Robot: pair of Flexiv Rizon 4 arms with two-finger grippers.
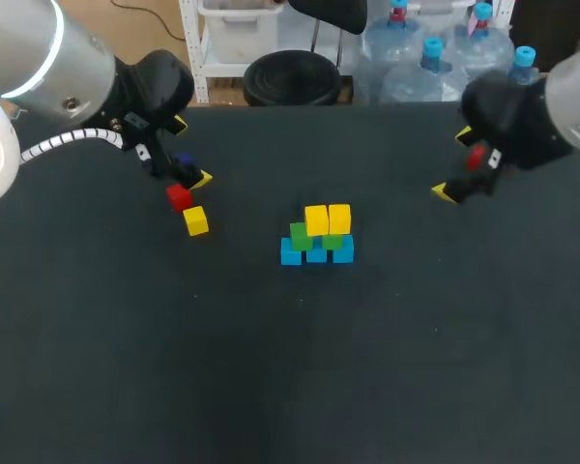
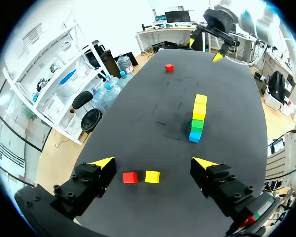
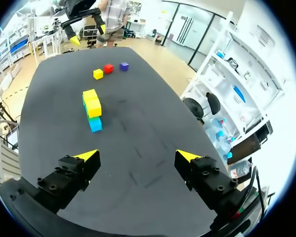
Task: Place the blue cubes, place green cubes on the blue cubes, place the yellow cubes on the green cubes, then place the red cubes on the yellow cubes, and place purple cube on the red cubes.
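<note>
Hovering with left gripper [image 2: 154, 162] wide open, empty, high above red cube [image 2: 130, 177] and yellow cube [image 2: 152, 176], probably lined up for next pick. Right gripper [image 3: 137, 154] spread too, empty, still moving well apart from stack [image 2: 198, 118], likely to avoid bumping it.

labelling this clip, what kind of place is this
Probably a robotics lab bench: a dark table, the left gripper and right gripper hanging open over it, and small coloured cubes half stacked.

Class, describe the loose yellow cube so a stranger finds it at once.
On the dark table, find the stacked cubes in the middle. Left of them, the yellow cube lies beside a red cube. It is the only yellow one not stacked.
</note>
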